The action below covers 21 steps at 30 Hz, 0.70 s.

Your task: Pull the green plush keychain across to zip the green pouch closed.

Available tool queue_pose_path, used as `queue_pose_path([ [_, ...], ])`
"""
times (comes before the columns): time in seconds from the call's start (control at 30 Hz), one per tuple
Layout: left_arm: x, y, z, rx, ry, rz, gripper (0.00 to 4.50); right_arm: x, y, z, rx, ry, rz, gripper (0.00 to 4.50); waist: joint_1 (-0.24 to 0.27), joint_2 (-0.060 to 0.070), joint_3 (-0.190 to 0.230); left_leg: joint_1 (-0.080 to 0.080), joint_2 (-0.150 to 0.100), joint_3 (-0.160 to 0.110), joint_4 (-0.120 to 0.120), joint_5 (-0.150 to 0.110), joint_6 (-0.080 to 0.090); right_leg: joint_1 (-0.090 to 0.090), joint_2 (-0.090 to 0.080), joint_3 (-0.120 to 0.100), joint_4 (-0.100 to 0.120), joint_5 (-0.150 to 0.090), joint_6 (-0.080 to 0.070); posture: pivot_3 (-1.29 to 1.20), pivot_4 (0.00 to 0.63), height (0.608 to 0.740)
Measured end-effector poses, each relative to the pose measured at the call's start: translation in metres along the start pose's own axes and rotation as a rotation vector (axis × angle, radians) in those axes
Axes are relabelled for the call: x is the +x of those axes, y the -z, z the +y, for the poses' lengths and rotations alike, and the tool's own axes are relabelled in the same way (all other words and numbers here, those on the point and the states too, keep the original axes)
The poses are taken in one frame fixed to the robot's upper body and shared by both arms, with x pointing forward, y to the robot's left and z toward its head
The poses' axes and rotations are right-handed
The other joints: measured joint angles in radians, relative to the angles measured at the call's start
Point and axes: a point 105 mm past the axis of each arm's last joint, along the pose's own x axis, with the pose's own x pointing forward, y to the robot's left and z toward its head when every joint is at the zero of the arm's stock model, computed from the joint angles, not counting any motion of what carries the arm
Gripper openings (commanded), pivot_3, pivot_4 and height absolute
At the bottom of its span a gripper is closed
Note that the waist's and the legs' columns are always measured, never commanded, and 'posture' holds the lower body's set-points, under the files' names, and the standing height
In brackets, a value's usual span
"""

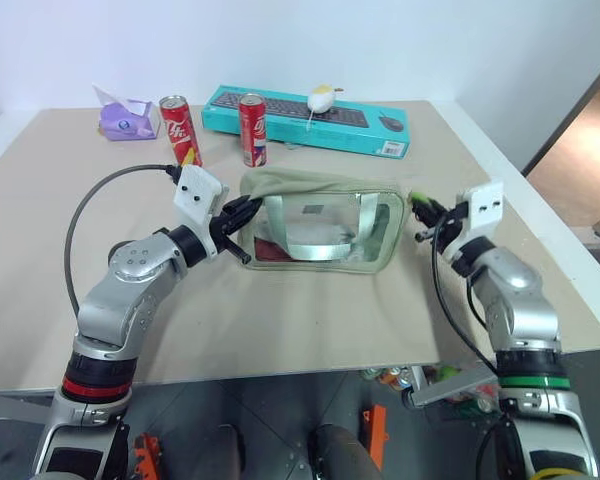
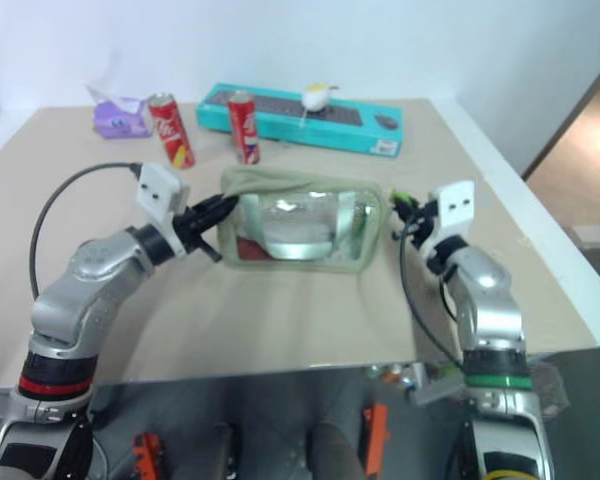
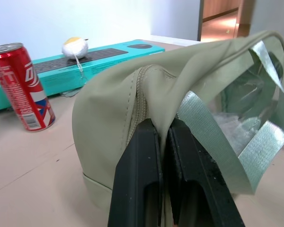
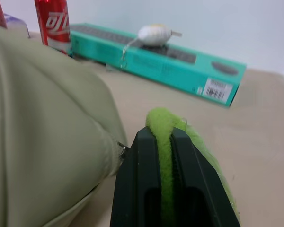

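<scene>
The green pouch (image 1: 320,225) lies mid-table, its clear window facing me and its zipper along the top. My left gripper (image 1: 242,212) is shut on the fabric of the pouch's left end (image 3: 132,104), the fingers (image 3: 142,179) pinching a fold beside the zipper seam. My right gripper (image 1: 426,212) is at the pouch's right end, shut on the green plush keychain (image 4: 166,127), which sticks out between the black fingers (image 4: 146,179). The keychain (image 1: 416,199) sits just off the pouch's right corner.
Two red cans (image 1: 180,129) (image 1: 252,128) stand behind the pouch. A long teal keyboard box (image 1: 310,120) with a small white-and-yellow plush (image 1: 321,99) on it lies at the back. A purple tissue pack (image 1: 127,117) is at the back left. The table's right edge (image 1: 540,210) is near my right arm.
</scene>
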Motion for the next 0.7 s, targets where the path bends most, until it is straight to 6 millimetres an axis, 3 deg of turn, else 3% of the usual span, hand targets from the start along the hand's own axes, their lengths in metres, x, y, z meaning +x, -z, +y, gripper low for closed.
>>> queue_pose_path([
  [0.2, 0.0, 0.0, -0.001, 0.0, 0.007, 0.0, 0.0, -0.003, 0.009, 0.001, 0.015, 0.022, 0.005, 0.06, -0.003, 0.0, 0.0, 0.002, 0.0, 0.0, 0.0, 0.001, 0.001, 0.002, 0.001, 0.001, 0.0, 0.002, 0.0, 0.0, 0.15, 0.74],
  [0.37, 0.0, 0.0, -0.001, -0.003, 0.008, 0.001, 0.0, -0.003, 0.004, 0.002, 0.064, 0.033, -0.03, 0.06, -0.004, 0.0, 0.0, 0.002, 0.0, 0.0, 0.0, 0.001, 0.001, 0.001, 0.002, 0.001, 0.0, 0.002, 0.0, 0.0, 0.15, 0.74],
  [0.4, 0.0, 0.0, -0.001, -0.008, 0.01, 0.0, 0.0, -0.002, 0.002, 0.001, 0.078, 0.034, -0.036, 0.39, -0.004, 0.0, 0.0, 0.002, 0.0, 0.0, 0.0, 0.001, 0.001, 0.001, 0.002, 0.002, 0.0, 0.002, 0.0, 0.0, 0.15, 0.74],
  [0.47, -0.002, 0.0, 0.002, -0.04, 0.012, 0.001, 0.84, 0.0, -0.006, -0.003, 0.11, 0.037, -0.053, 1.16, -0.005, 0.0, 0.0, 0.001, 0.0, 0.0, 0.0, 0.001, 0.001, 0.001, 0.002, 0.002, 0.0, 0.002, 0.0, 0.0, 0.15, 0.74],
  [0.53, -0.005, 0.0, 0.007, -0.059, 0.0, -0.003, 1.28, 0.0, -0.014, -0.007, 0.114, 0.037, -0.067, 1.64, -0.005, 0.0, 0.0, 0.001, 0.0, 0.0, 0.0, 0.001, 0.001, 0.0, 0.002, 0.002, 0.0, 0.002, 0.0, 0.0, 0.15, 0.74],
  [0.57, -0.007, 0.0, 0.01, -0.056, -0.003, 0.0, 1.82, 0.0, -0.02, -0.009, 0.113, 0.032, -0.078, 2.17, -0.005, 0.0, 0.0, 0.001, 0.0, 0.0, 0.0, 0.001, 0.001, 0.0, 0.002, 0.002, 0.0, 0.002, 0.0, 0.0, 0.15, 0.74],
  [0.7, -0.009, 0.004, 0.014, -0.063, 0.011, 0.021, 3.13, 0.0, -0.052, -0.007, 0.074, -0.041, -0.143, 3.53, -0.006, 0.0, 0.0, 0.0, 0.0, 0.0, -0.001, 0.001, 0.001, 0.0, 0.002, 0.002, 0.0, 0.001, 0.0, 0.0, 0.15, 0.74],
])
